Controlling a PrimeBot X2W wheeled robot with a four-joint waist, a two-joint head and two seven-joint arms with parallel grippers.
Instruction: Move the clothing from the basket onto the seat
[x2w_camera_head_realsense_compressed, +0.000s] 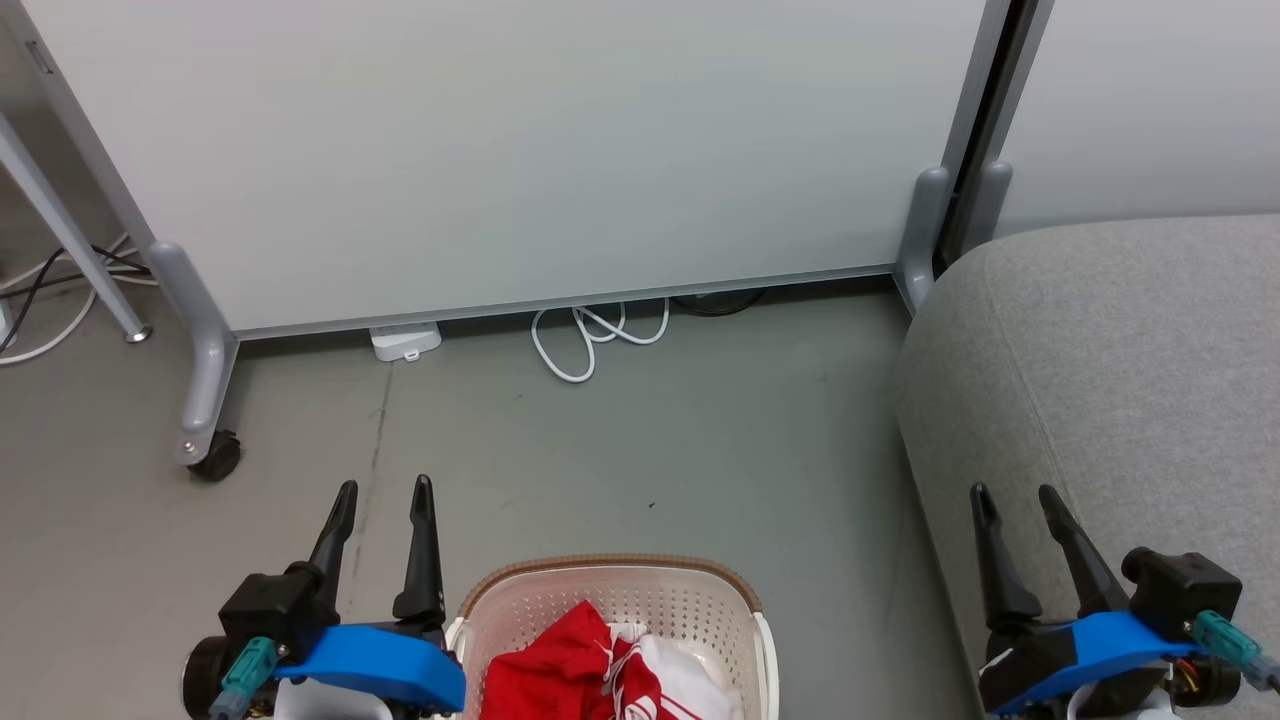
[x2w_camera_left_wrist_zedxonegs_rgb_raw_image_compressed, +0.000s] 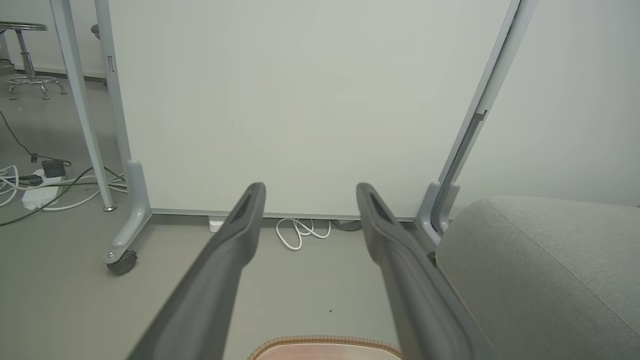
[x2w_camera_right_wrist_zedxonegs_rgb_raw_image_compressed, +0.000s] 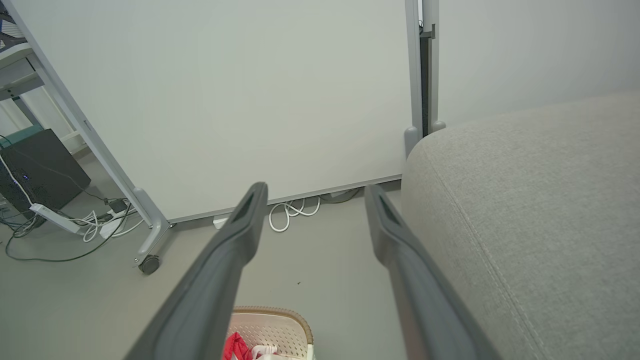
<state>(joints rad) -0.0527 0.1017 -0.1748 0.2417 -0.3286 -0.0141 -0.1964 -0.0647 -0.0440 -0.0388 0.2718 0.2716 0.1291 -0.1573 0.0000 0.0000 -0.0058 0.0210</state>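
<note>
The cream basket (x2w_camera_head_realsense_compressed: 610, 590) with a brown rim stands on the floor at the bottom middle of the head view; its rim also peeks in as the basket (x2w_camera_left_wrist_zedxonegs_rgb_raw_image_compressed: 325, 345) and the basket (x2w_camera_right_wrist_zedxonegs_rgb_raw_image_compressed: 272, 320). Red and white clothing (x2w_camera_head_realsense_compressed: 590, 665) lies bunched inside it, seen also as clothing (x2w_camera_right_wrist_zedxonegs_rgb_raw_image_compressed: 237, 347). The light-grey seat (x2w_camera_head_realsense_compressed: 1110, 370) fills the right side, also the seat (x2w_camera_left_wrist_zedxonegs_rgb_raw_image_compressed: 540, 270) and the seat (x2w_camera_right_wrist_zedxonegs_rgb_raw_image_compressed: 530, 210). My left gripper (x2w_camera_head_realsense_compressed: 383, 490) is open just left of the basket, holding nothing. My right gripper (x2w_camera_head_realsense_compressed: 1012, 492) is open above the seat's left edge, holding nothing.
A white partition panel (x2w_camera_head_realsense_compressed: 500, 150) on castor feet (x2w_camera_head_realsense_compressed: 215, 455) stands behind the basket. A white cable loop (x2w_camera_head_realsense_compressed: 590, 335) and power strip (x2w_camera_head_realsense_compressed: 405, 342) lie at its base. More cables and a table leg (x2w_camera_head_realsense_compressed: 70, 240) sit at the left. Grey floor (x2w_camera_head_realsense_compressed: 650, 440) separates basket and panel.
</note>
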